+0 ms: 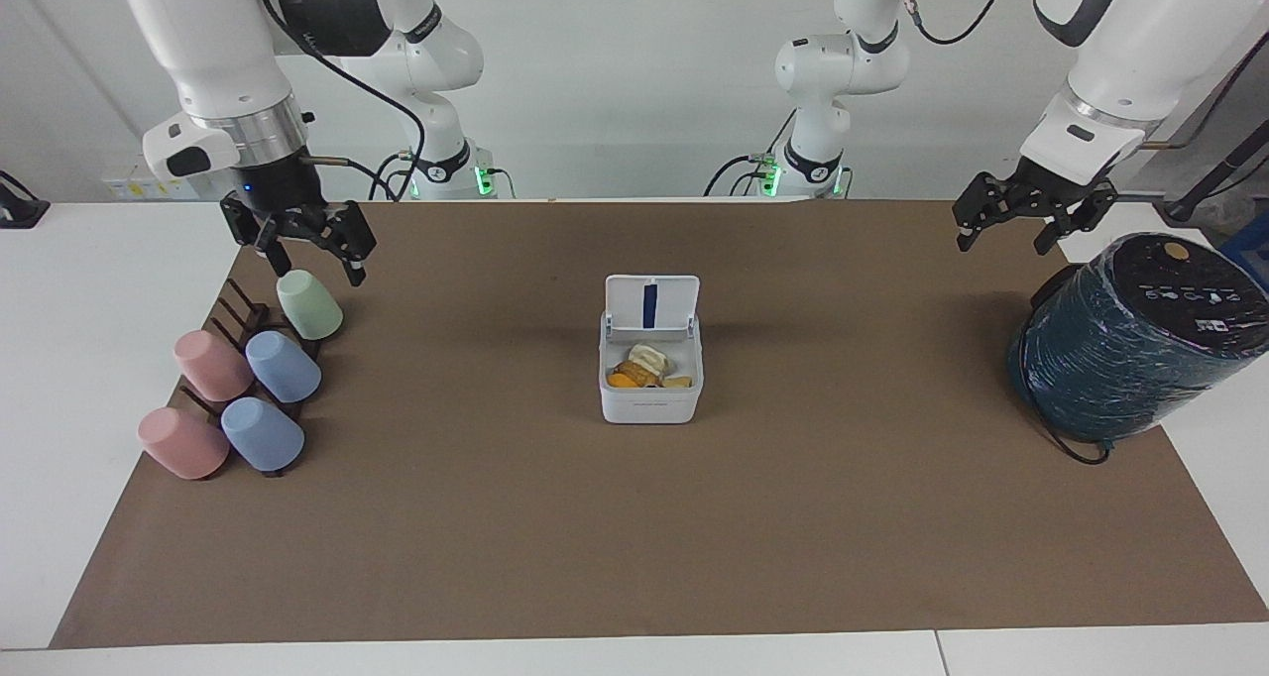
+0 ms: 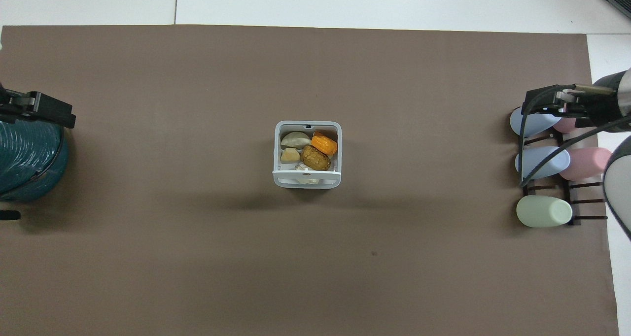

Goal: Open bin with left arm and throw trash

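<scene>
The bin (image 1: 650,384) sits mid-worktop, lid up and trash (image 2: 306,151) inside, so both end effectors hang released and empty: left (image 1: 1031,225) at three o'clock, right (image 1: 307,250) at nine.

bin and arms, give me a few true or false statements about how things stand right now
1. The bin has its lid standing open. True.
2. The trash lies on the brown mat beside the bin. False: the lumps are inside the bin.
3. The right gripper holds the green cup. False: it hangs empty in the air, fingers open.
4. The left gripper hangs in the air beside the dark teal cylinder, holding nothing. True.
5. Five cups lie on the rack at the right arm's end of the table. True.
</scene>
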